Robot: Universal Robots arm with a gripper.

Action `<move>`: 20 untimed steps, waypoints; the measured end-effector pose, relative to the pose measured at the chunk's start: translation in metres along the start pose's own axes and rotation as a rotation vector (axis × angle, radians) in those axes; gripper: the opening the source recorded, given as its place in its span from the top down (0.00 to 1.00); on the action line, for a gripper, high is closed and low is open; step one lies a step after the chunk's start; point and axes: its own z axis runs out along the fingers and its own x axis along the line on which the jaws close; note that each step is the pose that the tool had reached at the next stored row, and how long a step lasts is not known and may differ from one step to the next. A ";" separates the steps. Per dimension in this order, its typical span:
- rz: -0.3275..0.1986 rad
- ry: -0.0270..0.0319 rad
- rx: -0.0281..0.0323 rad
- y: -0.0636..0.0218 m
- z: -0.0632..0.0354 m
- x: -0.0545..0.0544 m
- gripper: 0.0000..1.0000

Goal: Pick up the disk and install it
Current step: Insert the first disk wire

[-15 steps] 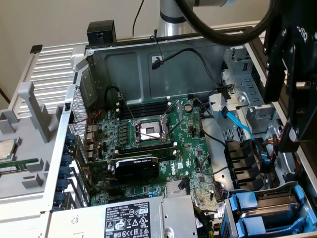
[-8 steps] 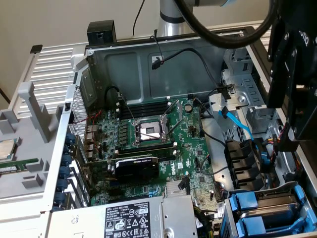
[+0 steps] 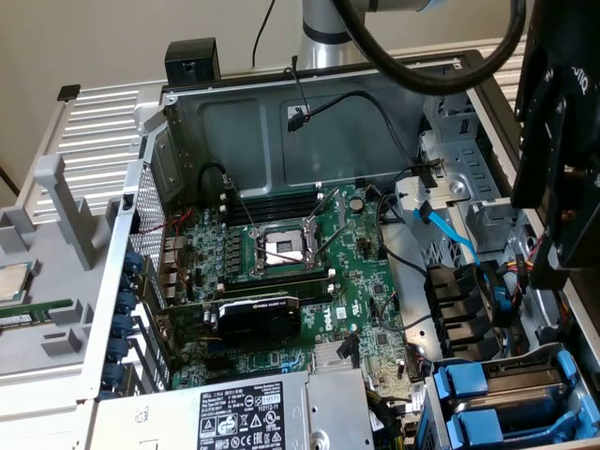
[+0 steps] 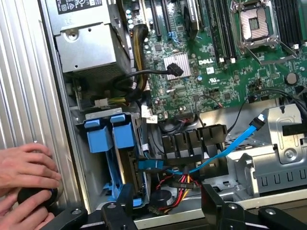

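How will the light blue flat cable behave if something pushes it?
The light blue cable looks thin and lies in a loose curve, so it would probably flex aside, not resist. Its connector seems unplugged, so that end may swing freely.

Motherboard [image 3: 281, 272] in case [image 3: 450, 75]; power supply [image 3: 253, 417] before it; drive carriers [image 3: 506, 403] at exterior view's right.

disk [image 3: 469, 382]: blue plastic carrier front, blue rails running back along a flat drive
pose: standing on its edge; slotted in the drive cage [image 3: 574, 398]
place: chassis corner; just beside a like blue-fronted carrier [image 3: 478, 428]
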 end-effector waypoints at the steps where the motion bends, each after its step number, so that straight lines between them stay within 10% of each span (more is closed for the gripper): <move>1: 0.003 0.0029 0.0033 -0.0004 0.0000 -0.001 0.33; 7: 0.019 0.0232 0.0367 -0.0023 0.0000 -0.005 0.33; 20: 0.118 0.0376 0.0381 -0.0011 0.0136 -0.013 0.33</move>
